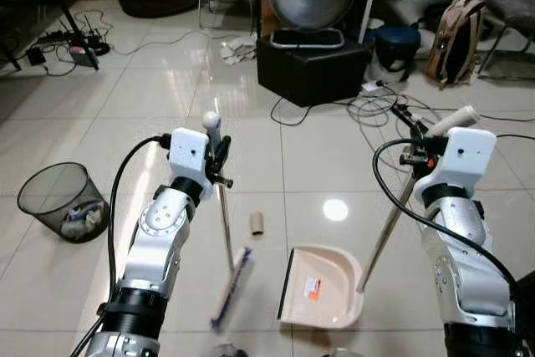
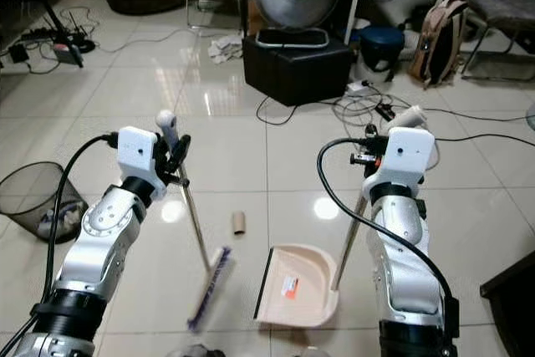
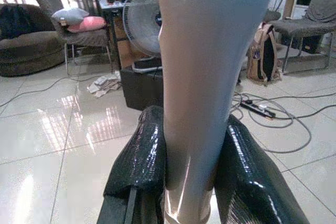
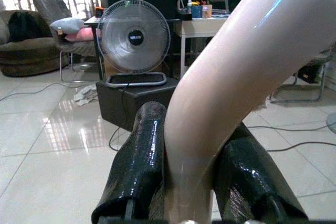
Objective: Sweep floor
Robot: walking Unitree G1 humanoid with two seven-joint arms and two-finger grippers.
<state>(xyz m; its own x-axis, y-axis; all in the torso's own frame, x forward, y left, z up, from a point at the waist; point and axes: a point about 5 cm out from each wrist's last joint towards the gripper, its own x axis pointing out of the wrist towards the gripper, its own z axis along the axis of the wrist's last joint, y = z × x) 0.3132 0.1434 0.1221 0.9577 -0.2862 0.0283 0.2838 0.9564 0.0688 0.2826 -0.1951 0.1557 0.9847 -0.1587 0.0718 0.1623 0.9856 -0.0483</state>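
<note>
While gripped, broom (image 1: 227, 244) below left hand (image 1: 219, 156)

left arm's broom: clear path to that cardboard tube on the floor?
Probably yes. The left gripper is shut on the broom, whose head rests beside the cardboard tube, bare tile between them; the dustpan sits alongside.

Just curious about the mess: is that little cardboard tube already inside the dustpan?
No, the tube lies on the floor beside the dustpan.
</note>
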